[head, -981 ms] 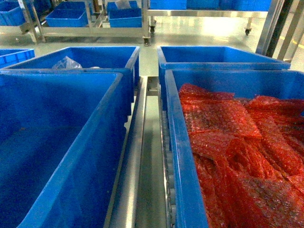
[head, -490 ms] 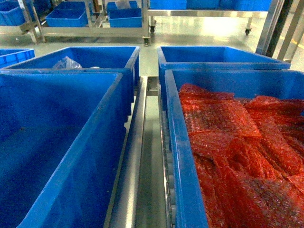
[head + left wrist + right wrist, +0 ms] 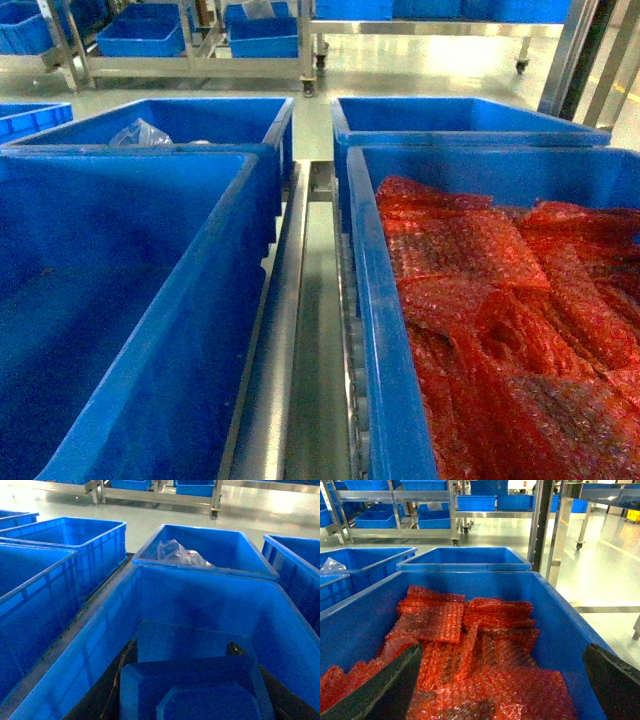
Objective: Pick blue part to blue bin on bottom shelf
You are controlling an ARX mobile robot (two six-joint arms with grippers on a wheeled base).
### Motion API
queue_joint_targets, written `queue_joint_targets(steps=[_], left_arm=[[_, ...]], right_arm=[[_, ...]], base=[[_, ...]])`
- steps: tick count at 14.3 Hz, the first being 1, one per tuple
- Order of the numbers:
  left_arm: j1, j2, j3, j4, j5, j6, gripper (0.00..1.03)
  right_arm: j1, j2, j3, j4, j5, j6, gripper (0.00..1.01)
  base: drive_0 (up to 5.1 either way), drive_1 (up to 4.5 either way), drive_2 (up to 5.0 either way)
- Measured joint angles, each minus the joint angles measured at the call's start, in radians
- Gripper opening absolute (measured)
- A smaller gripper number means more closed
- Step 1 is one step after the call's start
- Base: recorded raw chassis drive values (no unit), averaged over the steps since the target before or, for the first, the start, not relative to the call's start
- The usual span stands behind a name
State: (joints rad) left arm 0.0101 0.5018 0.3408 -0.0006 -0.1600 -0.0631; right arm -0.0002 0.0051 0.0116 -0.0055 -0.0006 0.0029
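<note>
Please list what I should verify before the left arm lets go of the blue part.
1. Blue part sits between the left gripper fingers, touching both: ok.
2. Left gripper is over the near blue bin, inside its walls: ok.
3. Visible bin floor ahead of the part is bare: ok.
4. Right gripper is open and holds nothing, over the red bubble-wrap bags, away from the drop: ok.
5. Which rack level the bin stands on: cannot tell; only a steel rail shows between the bins.
</note>
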Motion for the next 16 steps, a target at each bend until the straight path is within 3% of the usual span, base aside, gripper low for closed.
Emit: queue_joint_targets(steps=[7,9,10,12,15,16], left_arm=[[0.000,0.000,0.000,0.000,0.000,0.000,0.44],[-0.083,0.034,-0.026,0.160,-0.153,0.046,0.44],[-0.134,0.108,-0.024,0.249,-0.189,0.052,0.44],[-0.171,0.339,-0.002,0.428,-0.167,0.048,0.44],[-0.174,0.444,0.024,0.445,-0.165,0.036,0.78],[-0.165,0.439,0.016,0.498,-0.137,0.042,0.85]], right_arm=[[0.000,0.000,0.000,0.000,0.000,0.000,0.98],[0.000,0.000,0.000,0.000,0.000,0.000,0.98],[0.000,0.000,0.000,0.000,0.000,0.000,0.98],[0.000,0.000,0.000,0.000,0.000,0.000,0.98],[0.000,0.000,0.000,0.001,0.000,0.000,0.98],[0.000,0.000,0.000,0.000,0.000,0.000,0.98]], base=[[0.0,0.00,0.0],[0.0,0.00,0.0],[0.0,0.00,0.0],[0.0,0.00,0.0],[0.0,0.00,0.0],[0.0,0.00,0.0]])
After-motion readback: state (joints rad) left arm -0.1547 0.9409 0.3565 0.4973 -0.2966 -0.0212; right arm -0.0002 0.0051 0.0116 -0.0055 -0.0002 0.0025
